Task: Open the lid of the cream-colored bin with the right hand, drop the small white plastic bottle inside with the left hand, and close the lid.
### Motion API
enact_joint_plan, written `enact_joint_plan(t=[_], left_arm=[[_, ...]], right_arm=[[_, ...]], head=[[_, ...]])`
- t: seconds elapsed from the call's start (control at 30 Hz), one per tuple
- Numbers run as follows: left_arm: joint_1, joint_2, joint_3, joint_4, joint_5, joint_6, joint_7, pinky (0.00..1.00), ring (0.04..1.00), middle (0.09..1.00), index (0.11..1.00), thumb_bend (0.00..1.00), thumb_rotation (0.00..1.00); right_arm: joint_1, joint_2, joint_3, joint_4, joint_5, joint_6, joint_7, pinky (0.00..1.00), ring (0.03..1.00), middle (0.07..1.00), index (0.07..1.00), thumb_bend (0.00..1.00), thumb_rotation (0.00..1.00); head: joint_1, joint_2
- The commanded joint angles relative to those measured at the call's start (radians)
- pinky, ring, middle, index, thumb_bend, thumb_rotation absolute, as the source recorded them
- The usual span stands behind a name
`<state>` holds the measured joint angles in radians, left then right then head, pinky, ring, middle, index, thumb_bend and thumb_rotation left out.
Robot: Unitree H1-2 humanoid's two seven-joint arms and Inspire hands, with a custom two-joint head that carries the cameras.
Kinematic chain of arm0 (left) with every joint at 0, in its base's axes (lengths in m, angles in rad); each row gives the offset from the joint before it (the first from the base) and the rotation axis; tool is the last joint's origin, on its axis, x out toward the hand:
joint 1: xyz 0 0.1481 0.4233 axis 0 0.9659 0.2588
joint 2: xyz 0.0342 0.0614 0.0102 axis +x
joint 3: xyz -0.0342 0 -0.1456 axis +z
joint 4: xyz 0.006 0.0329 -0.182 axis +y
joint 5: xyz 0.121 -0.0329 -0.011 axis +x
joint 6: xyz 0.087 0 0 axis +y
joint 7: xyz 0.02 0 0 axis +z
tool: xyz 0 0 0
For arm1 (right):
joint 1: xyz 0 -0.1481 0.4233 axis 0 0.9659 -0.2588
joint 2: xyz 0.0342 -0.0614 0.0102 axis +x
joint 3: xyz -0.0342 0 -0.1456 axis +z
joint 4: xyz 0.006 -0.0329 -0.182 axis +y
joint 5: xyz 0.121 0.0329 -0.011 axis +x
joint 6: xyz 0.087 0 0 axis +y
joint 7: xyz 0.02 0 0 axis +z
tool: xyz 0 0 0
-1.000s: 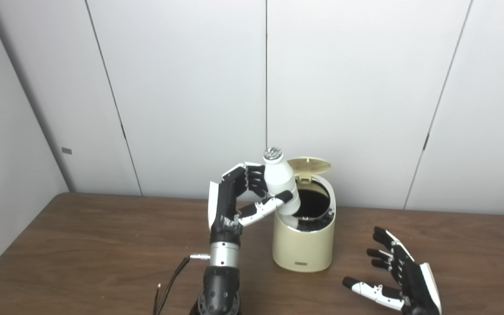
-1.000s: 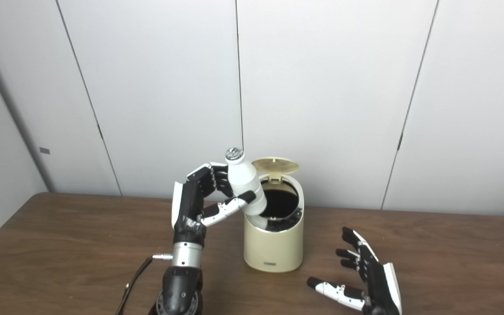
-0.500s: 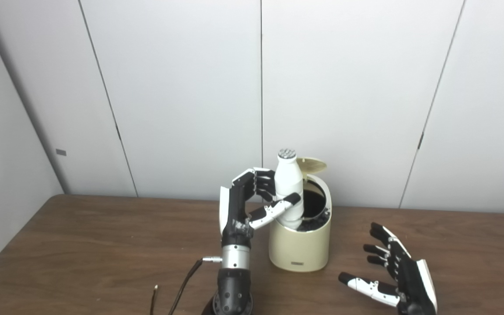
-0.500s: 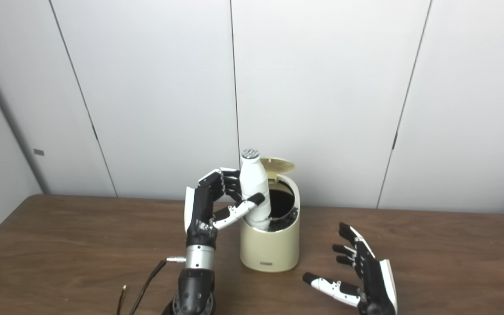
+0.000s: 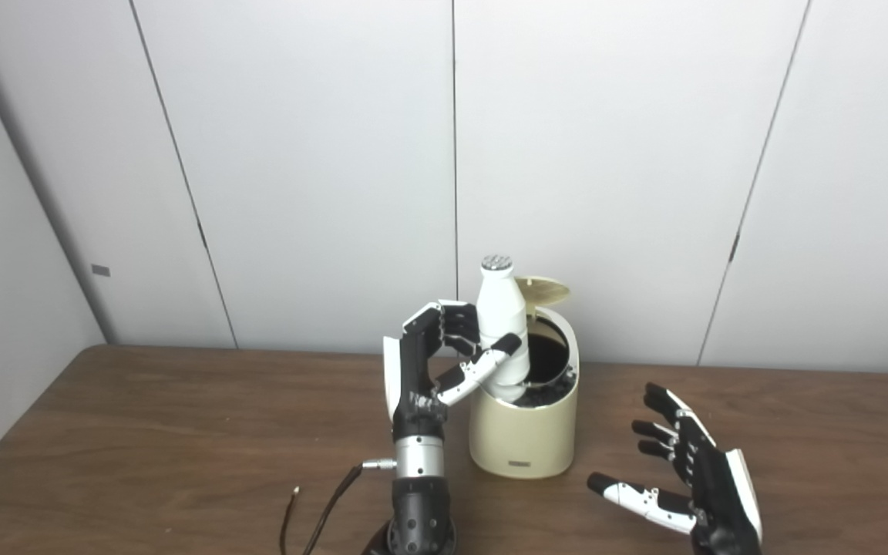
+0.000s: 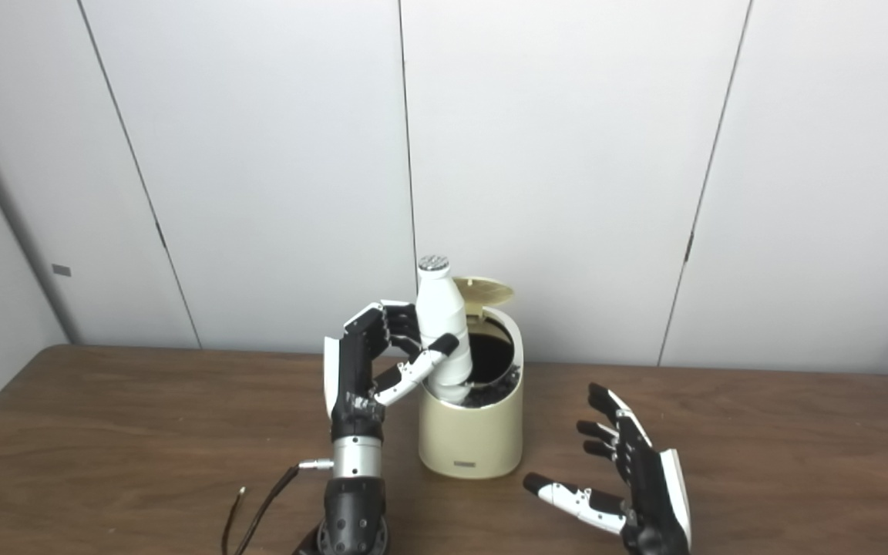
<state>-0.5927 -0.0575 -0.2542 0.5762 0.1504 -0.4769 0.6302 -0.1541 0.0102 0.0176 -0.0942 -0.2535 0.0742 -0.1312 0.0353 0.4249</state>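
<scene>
Left eye view: my left hand (image 5: pixel 444 351) at frame centre, fingers (image 5: pixel 461 327) wrapped round the small white bottle (image 5: pixel 501 327), upright, its base dipping into the mouth of the cream bin (image 5: pixel 523 432). Bin lid (image 5: pixel 543 288) flipped up at the back, dark inside showing. My right hand (image 5: pixel 694 478) in the lower right, well above the brown surface (image 5: pixel 143 447), fingers spread, holding nothing, apart from the bin

A dark wooden surface (image 5: pixel 143 432) carries the cream-colored bin (image 5: pixel 521 432), with a loose black cable (image 5: pixel 321 505) near its front edge
</scene>
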Motion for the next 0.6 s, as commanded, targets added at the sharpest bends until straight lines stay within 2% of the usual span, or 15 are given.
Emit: enact_joint_plan(t=[0.0,0.3,0.57], left_arm=[[-0.035,0.007,-0.015,0.001,-0.002,0.007,0.012,0.47,0.466,0.487,0.478,0.5,0.0],[-0.043,0.01,-0.034,-0.01,-0.02,0.007,0.034,0.47,0.463,0.48,0.485,0.5,0.0],[-0.045,0.011,-0.028,-0.031,-0.034,0.007,0.022,0.43,0.432,0.476,0.504,0.5,0.0]], right_arm=[[-0.023,0.002,0.006,-0.033,0.0,-0.018,0.001,0.69,0.749,0.866,0.849,0.76,0.1],[-0.024,0.001,0.011,-0.027,-0.01,-0.017,0.0,0.66,0.735,0.853,0.843,0.76,0.09],[-0.024,-0.006,0.016,-0.022,-0.015,-0.017,0.003,0.62,0.729,0.858,0.846,0.76,0.08]], head=[[0.0,0.001],[0.003,0.001],[0.008,0.002]])
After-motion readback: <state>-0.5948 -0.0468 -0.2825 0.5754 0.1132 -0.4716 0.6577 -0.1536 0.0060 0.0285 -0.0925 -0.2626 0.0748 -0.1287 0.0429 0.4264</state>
